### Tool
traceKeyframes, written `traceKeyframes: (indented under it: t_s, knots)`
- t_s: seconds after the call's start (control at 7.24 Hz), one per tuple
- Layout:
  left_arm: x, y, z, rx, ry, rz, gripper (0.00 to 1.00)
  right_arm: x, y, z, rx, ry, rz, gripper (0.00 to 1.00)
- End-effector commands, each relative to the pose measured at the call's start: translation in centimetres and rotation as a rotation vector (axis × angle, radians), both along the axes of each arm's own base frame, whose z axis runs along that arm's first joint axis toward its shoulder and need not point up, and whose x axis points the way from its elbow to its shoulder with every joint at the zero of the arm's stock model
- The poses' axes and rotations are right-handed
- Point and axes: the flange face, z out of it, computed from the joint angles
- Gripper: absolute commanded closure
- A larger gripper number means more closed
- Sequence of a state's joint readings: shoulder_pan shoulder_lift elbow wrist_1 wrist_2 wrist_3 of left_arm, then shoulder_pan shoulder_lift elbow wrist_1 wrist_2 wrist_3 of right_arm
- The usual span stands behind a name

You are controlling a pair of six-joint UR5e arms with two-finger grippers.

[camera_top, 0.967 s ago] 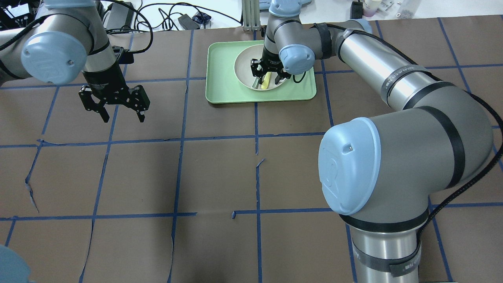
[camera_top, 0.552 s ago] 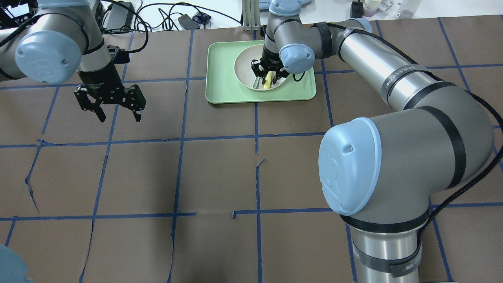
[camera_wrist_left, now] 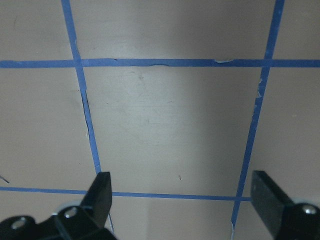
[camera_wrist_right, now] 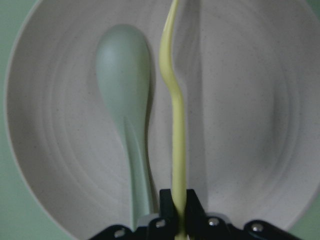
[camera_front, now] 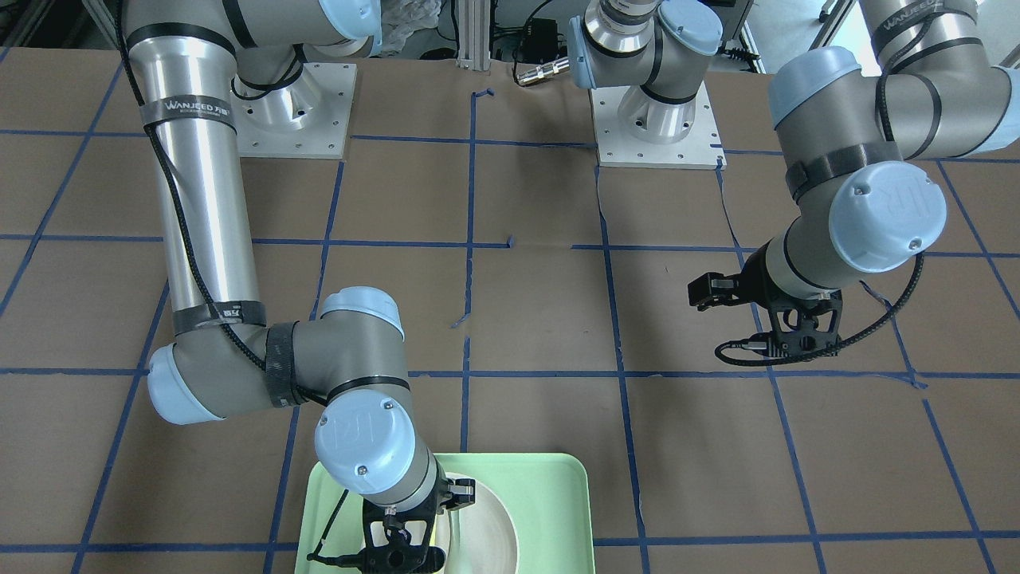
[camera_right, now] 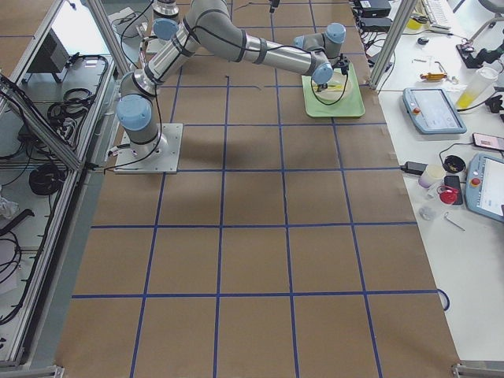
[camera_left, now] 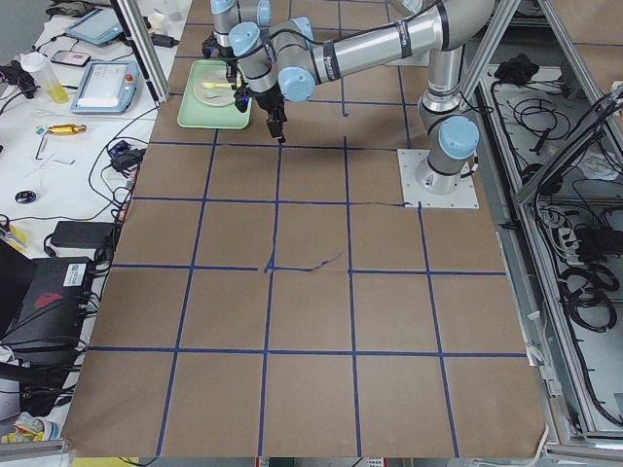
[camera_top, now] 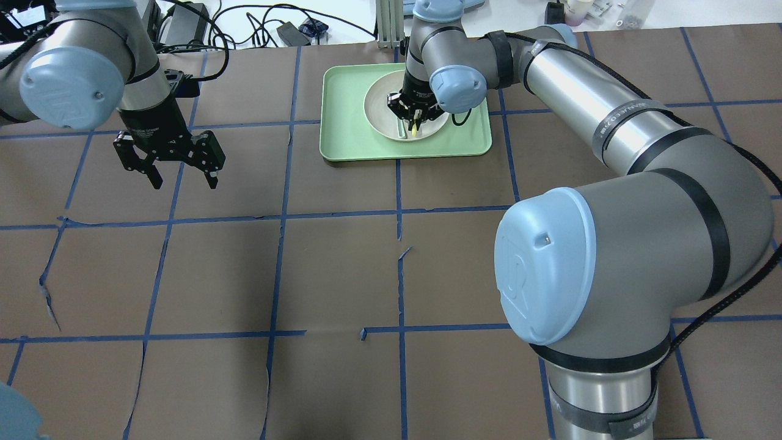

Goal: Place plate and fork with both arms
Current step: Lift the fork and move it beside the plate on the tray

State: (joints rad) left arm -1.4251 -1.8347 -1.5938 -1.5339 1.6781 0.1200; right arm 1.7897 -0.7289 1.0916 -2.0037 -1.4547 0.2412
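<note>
The off-white plate [camera_top: 379,113] sits in the mint-green tray [camera_top: 342,122] at the far side of the table. My right gripper [camera_top: 413,120] is down in the plate and shut on the handle of the yellow fork [camera_wrist_right: 176,130], which stands on edge over the plate [camera_wrist_right: 240,125]. The pale green spoon [camera_wrist_right: 125,75] lies in the plate just beside the fork. My left gripper [camera_top: 183,177] is open and empty, hovering over bare table far to the tray's left. In the left wrist view its fingers [camera_wrist_left: 102,185] are wide apart.
The table is brown paper with a blue tape grid. Cables, power bricks and a metal post [camera_top: 385,24] lie beyond the far edge behind the tray. The right arm's big elbow [camera_top: 611,256] hangs over the near right of the table.
My right gripper has closed from open around the fork and spoon to shut on the fork alone. My left gripper has hardly moved, still open.
</note>
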Motion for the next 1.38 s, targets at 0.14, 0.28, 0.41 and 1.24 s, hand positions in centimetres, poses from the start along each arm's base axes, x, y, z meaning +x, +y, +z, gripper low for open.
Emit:
traceKeyframes:
  t_s: [0.14, 0.28, 0.41, 1.24]
  knots:
    - [0.0, 0.0, 0.2, -0.003, -0.001, 0.0, 0.0, -1.8, 1.0, 6.7, -0.059, 0.104, -0.023, 1.0]
    - [-0.1, -0.1, 0.6, -0.009, -0.003, -0.002, 0.0, -4.2, 0.7, 6.9, -0.064, 0.183, 0.049, 1.0]
    - [-0.1, 0.1, 0.5, -0.006, 0.0, 0.001, 0.0, -7.9, -0.3, 6.6, -0.056, 0.246, 0.07, 1.0]
    - [-0.3, 0.7, -0.8, 0.019, 0.012, 0.005, 0.0, -10.8, 1.3, -0.4, 0.069, 0.429, 0.099, 1.0]
